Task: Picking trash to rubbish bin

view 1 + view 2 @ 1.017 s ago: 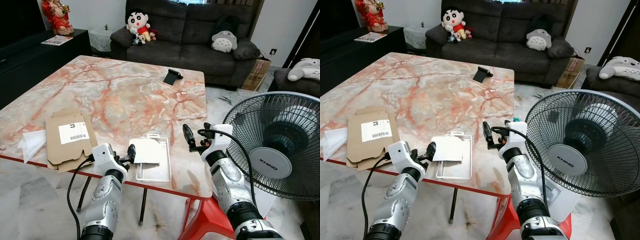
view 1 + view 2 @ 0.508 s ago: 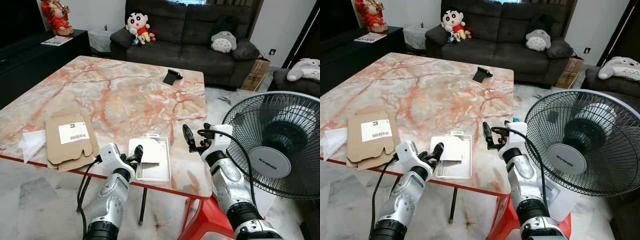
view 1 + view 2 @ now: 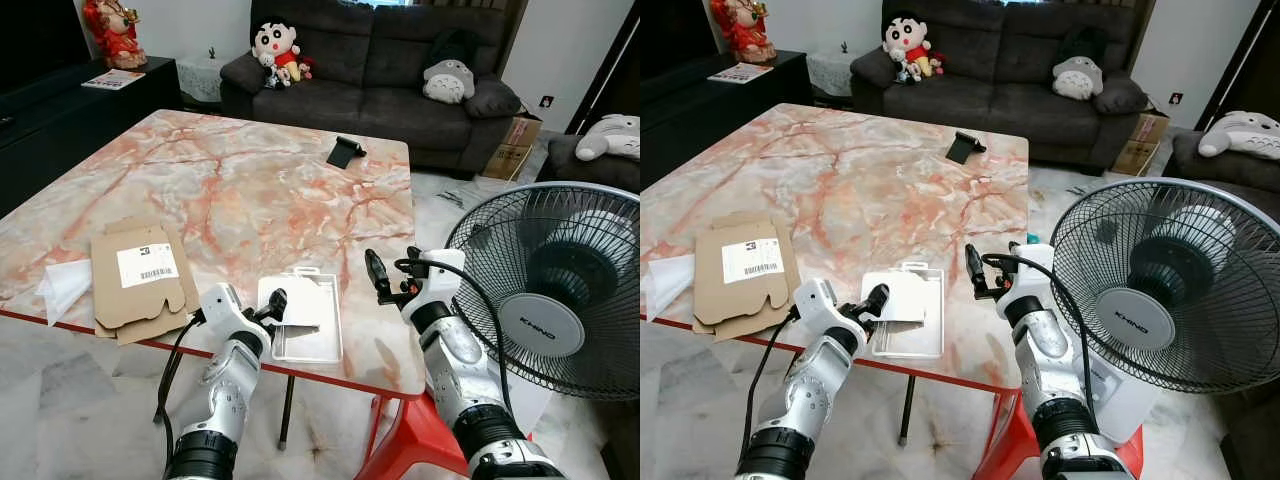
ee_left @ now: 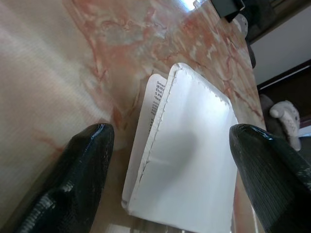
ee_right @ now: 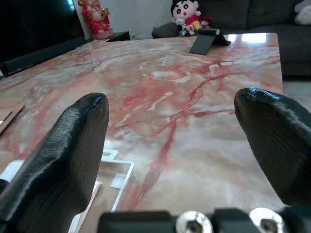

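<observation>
Trash in the form of a flat white plastic blister package (image 3: 303, 318) with a paper insert is seen lying near the front edge of the pink-veined marble surface (image 3: 240, 190). The left gripper (image 3: 270, 305) is held at the package's left edge, its two black fingers spread wide apart on either side of the package's near end in the left wrist view (image 4: 187, 160), with nothing clamped between them. The right gripper (image 3: 392, 275) is raised just to the right of the package, apart from it; its fingers are parted and empty. A flattened brown cardboard box with a white barcode label (image 3: 140, 275) is seen well to the left of the package, with a crumpled white paper (image 3: 65, 285) beyond it. A small black phone stand (image 3: 345, 152) is placed far behind the package. A black standing fan (image 3: 550, 290) is seen to the package's right, beyond the surface's edge.
</observation>
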### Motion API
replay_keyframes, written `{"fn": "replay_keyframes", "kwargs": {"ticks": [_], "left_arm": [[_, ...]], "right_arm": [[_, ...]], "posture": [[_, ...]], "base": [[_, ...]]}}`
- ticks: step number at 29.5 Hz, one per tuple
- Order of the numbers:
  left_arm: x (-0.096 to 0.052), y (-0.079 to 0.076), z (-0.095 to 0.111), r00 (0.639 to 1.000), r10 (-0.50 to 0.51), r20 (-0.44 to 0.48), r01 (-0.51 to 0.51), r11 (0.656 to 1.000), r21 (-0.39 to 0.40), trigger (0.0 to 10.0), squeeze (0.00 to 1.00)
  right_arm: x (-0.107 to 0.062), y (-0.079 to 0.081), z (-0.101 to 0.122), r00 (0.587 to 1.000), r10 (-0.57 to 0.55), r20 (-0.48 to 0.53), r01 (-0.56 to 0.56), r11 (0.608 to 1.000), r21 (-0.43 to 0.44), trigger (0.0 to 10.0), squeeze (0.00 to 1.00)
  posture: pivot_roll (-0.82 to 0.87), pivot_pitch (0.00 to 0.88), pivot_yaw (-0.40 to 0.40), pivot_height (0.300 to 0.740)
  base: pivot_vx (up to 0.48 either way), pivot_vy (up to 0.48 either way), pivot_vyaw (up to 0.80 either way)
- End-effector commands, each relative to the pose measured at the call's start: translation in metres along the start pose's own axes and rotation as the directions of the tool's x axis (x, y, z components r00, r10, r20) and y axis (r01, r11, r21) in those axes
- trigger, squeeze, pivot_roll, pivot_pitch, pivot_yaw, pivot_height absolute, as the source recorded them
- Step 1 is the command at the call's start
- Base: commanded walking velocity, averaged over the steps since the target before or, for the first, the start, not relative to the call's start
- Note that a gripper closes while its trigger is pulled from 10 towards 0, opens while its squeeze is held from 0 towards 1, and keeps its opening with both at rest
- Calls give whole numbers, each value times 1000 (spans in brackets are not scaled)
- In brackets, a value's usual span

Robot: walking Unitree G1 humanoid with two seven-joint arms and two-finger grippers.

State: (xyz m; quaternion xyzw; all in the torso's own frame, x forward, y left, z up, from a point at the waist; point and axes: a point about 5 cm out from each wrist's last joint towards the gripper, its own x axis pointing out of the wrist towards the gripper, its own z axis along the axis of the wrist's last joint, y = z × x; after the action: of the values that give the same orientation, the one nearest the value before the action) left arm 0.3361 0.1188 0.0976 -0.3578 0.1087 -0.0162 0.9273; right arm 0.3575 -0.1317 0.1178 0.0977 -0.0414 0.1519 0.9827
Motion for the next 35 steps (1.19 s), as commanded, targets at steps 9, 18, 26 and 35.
{"fn": "replay_keyframes", "kwargs": {"ticks": [9,18,26,35], "left_arm": [[6,-14,-9,997,-33,-69,29,998,-62,0,0],[8,-20,-11,994,-60,-89,51,994,-101,0,0],[8,-24,-11,992,-83,-97,71,990,-119,0,0],[8,-21,-7,994,-72,-80,63,992,-106,0,0]], "right_arm": [[1,-4,6,1000,-15,17,15,1000,-4,10000,0],[1,-5,6,1000,-22,16,22,1000,-5,10000,0],[-1,-6,5,1000,-28,14,28,1000,-4,10000,0],[-1,-6,4,999,-30,12,30,1000,-3,10000,0]], "posture": [[-35,56,-71,740],[-39,62,-66,740],[-38,63,-61,740],[-33,56,-58,740]], "base": [[0,0,0],[0,0,0],[0,0,0],[0,0,0]]}}
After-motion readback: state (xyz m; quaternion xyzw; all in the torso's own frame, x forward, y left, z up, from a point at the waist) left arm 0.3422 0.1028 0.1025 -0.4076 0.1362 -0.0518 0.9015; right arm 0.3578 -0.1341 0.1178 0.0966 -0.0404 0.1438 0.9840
